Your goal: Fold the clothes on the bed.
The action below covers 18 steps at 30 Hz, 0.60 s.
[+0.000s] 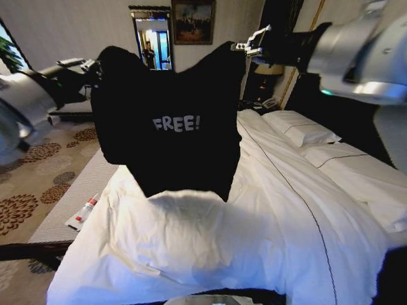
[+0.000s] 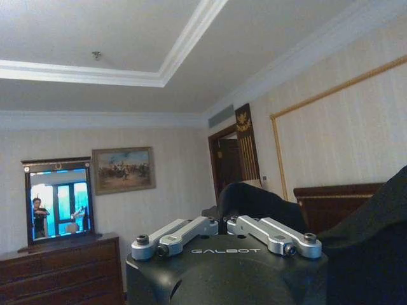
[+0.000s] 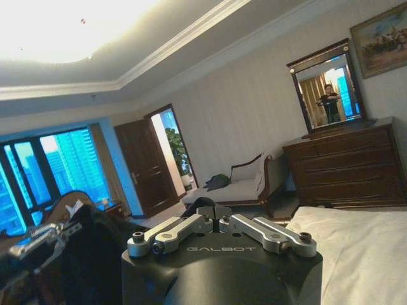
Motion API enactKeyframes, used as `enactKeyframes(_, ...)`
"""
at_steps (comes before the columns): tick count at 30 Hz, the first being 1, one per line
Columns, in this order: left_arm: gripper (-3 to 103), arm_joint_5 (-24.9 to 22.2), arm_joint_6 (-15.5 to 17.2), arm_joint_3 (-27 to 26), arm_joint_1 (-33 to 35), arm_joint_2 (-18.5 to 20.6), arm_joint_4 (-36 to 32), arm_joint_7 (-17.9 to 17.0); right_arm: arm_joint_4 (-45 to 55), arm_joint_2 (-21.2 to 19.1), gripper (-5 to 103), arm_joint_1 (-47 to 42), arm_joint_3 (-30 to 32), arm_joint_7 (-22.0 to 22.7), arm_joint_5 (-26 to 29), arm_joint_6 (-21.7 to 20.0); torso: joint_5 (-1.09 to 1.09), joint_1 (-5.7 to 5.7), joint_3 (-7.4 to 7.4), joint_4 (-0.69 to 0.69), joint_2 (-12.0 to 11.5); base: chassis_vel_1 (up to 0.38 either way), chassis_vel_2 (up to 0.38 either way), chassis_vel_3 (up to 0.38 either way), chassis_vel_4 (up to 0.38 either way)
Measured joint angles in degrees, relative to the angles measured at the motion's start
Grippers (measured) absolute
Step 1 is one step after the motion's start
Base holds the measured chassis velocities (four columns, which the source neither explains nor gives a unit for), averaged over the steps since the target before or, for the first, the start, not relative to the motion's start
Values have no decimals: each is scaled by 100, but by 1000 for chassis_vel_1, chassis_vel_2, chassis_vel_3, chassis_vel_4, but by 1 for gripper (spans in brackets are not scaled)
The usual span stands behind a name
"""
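Observation:
The clothes, a black T-shirt (image 1: 172,127) with white "FREE!" lettering, hang spread in the air above the foot of the bed (image 1: 305,210). My left gripper (image 1: 96,67) is shut on one shoulder and my right gripper (image 1: 245,46) on the other, at about the same height. In the left wrist view the left gripper (image 2: 222,223) pinches a fold of the black fabric (image 2: 254,200). The right wrist view has the right gripper (image 3: 218,221) closed on a dark fold, with the hanging T-shirt (image 3: 95,260) and the left gripper (image 3: 38,238) farther off. The shirt's hem hangs just above the white duvet.
White pillows (image 1: 299,130) lie at the head of the bed by the dark headboard (image 2: 337,203). A red and white tube (image 1: 84,213) lies on the pale bench strip left of the bed. Patterned carpet (image 1: 32,190), a dresser with mirror (image 3: 346,165) and a chaise longue (image 3: 241,184) lie beyond.

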Motion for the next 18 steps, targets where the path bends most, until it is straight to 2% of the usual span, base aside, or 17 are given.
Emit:
enactKeyframes(3, 1, -303, -28, -31, -108, 424, -203, 80, 346, -319, 0, -168, 309, 91, 331, -40, 0, 0, 1, 2, 0, 0, 0, 0, 0)
enactKeyframes(5, 1, -346, -30, -30, -130, 485, -239, 83, 423, -393, 0, -225, 400, 106, 398, -55, 2, 0, 1, 2, 0, 0, 0, 0, 0)
enactKeyframes(8, 1, -544, -48, 49, -280, 806, -578, 82, 841, -940, 0, -845, 1149, 64, 669, -127, 4, 0, 1, 0, 0, 0, 0, 0, 0)
enactKeyframes(10, 1, -554, -48, 69, -311, 840, -635, 70, 913, -1055, 0, -1021, 1341, 26, 690, -131, 4, 1, 1, 0, 0, 0, 0, 0, 0)
enactKeyframes(11, 1, -608, -51, 136, -432, 921, -801, 16, 1093, -1404, 0, -1580, 1807, -78, 713, -133, 4, 1, 1, -3, 0, 0, 0, 0, 0)
enactKeyframes(13, 1, -676, -52, 166, -483, 920, -896, -20, 1283, -1786, 0, -1918, 2076, -121, 829, -92, 6, 1, 1, 1, 0, 0, 0, 0, 0)
enactKeyframes(14, 1, -676, -52, 166, -483, 920, -896, -20, 1283, -1786, 0, -1918, 2076, -121, 829, -92, 6, 1, 1, 1, 0, 0, 0, 0, 0)
enactKeyframes(15, 1, -686, -52, 152, -449, 875, -906, -21, 1370, -1964, 0, -2013, 2183, -121, 933, -60, 5, 1, 1, 2, 0, 0, 0, 0, 0)
enactKeyframes(16, 1, -696, -52, 144, -399, 848, -942, -20, 1472, -2179, 0, -2080, 2325, -100, 1100, -23, -2, 1, 1, -6, 0, 0, 0, 0, 0)
enactKeyframes(18, 1, -734, -53, 193, -407, 906, -1039, -25, 1540, -2328, 0, -2008, 2363, -55, 1322, -1, 0, 1, 1, -4, 0, 0, 0, 0, 0)
